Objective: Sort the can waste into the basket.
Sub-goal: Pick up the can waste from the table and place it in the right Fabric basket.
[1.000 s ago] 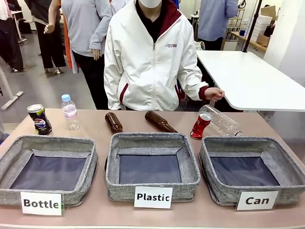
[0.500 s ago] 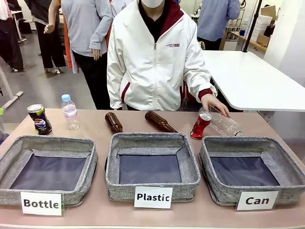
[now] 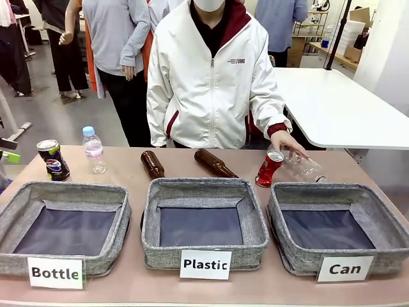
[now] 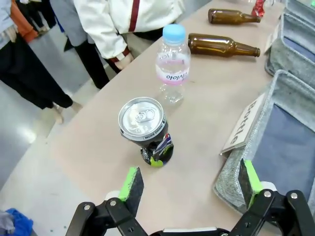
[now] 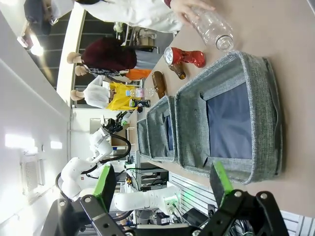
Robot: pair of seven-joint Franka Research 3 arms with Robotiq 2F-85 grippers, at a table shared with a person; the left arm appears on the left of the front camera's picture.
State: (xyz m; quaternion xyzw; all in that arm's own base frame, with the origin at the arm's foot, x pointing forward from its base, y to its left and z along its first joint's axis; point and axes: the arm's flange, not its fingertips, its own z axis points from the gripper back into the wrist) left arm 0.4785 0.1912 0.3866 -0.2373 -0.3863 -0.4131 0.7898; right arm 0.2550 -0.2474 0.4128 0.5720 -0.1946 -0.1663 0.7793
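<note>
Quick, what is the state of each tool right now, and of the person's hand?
Left tool: open, holding nothing.
Right tool: open, holding nothing.
Person's hand: on the clear bottle.

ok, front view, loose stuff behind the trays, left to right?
black can → water bottle → brown bottle → second brown bottle → red can → clear bottle, lying under the person's hand
</note>
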